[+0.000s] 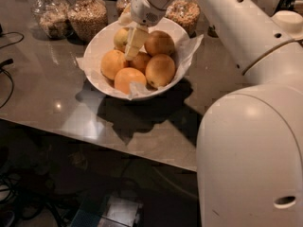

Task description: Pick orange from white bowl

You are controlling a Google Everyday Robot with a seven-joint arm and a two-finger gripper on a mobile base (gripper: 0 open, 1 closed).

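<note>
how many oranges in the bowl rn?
6 visible in the bowl: pale orange back left, beside the tool reaching into the bowl; others back right, left, centre, front, right. More may hide underneath.

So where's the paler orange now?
The orange sits upper centre of the camera view, at the far rim of the white bowl near the jars, with the gripper beside it.

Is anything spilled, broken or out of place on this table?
Nothing stands out. All fruit lies inside the white bowl; the jars behind stand upright. The end effector is low in the bowl, at the paler orange.
</note>
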